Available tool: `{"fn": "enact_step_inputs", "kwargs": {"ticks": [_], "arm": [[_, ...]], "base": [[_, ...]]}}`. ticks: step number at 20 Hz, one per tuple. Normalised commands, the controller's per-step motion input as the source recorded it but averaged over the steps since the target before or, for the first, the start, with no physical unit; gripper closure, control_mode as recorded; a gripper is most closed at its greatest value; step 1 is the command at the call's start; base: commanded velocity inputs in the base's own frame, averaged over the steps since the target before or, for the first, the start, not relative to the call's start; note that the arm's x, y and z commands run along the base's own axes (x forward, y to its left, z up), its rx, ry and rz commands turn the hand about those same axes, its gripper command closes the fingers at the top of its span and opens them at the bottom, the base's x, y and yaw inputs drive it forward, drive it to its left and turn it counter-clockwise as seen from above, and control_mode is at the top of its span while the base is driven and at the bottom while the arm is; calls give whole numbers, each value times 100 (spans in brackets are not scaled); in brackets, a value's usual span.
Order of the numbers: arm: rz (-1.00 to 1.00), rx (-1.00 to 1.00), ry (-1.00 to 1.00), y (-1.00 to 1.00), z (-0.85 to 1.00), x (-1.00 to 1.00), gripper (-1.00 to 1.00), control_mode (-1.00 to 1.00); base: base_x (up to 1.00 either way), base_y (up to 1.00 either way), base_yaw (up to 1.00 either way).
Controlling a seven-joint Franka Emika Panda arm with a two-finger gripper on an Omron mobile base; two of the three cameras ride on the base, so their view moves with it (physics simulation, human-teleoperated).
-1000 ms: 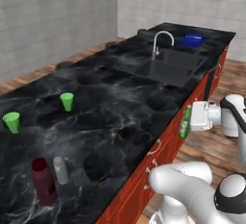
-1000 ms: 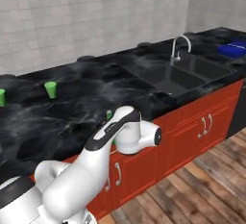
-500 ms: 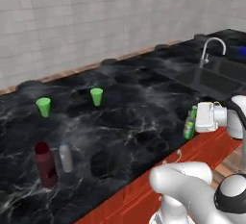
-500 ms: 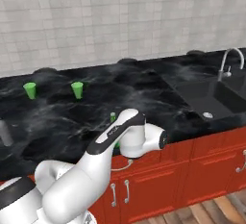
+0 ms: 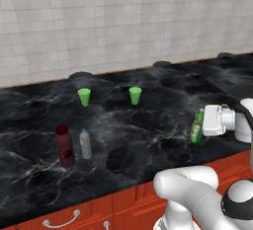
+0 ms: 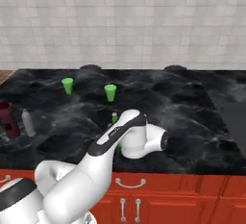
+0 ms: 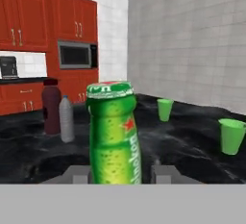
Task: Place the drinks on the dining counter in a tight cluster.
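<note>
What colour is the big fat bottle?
Dark red bottle with a dark cap, clearest in the left base view.

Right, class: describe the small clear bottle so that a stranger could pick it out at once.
Start at the black marble counter and find its left front part. There two bottles stand side by side: the clear bottle is the shorter, paler one, right of the stout dark-red bottle.

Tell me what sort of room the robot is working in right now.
A home kitchen, rendered. A black marble counter runs over red drawers in front of a tiled wall, and the hand view shows red cabinets around a built-in microwave.
</note>
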Motion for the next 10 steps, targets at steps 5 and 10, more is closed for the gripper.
{"fn": "enact_step_inputs", "kwargs": {"ticks": [5,10], "arm": [[0,0,0,0,0,0,100,100],[0,0,0,0,0,0,100,100]], "base": [[30,27,63],[66,10,30]]}}
